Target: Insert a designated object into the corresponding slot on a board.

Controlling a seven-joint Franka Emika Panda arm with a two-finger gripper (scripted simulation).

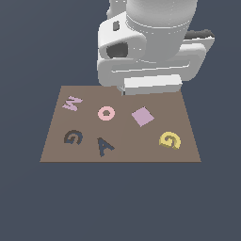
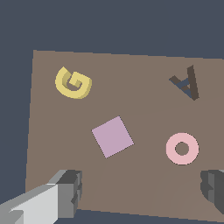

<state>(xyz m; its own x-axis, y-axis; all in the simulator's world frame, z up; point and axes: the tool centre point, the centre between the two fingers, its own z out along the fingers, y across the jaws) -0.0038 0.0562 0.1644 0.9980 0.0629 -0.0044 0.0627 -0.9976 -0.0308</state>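
The yellow G-shaped block (image 1: 170,140) lies on the brown board (image 1: 120,153) toward the exterior view's right; it also shows in the wrist view (image 2: 73,83). The dark G-shaped slot (image 1: 73,137) is at the board's near side on the exterior view's left; it is out of the wrist view. In the exterior view the arm's body hides my gripper. In the wrist view my gripper (image 2: 142,190) is open and empty, above the board's edge near the pink square (image 2: 112,136), well apart from the yellow block. Both fingers show.
On the board are a pinkish W (image 1: 72,103), a pink ring (image 1: 106,113) (image 2: 182,148), a pinkish square (image 1: 142,116) and a dark A-shaped recess (image 1: 105,146) (image 2: 187,83). The board (image 2: 144,105) lies on a dark blue floor (image 1: 117,202).
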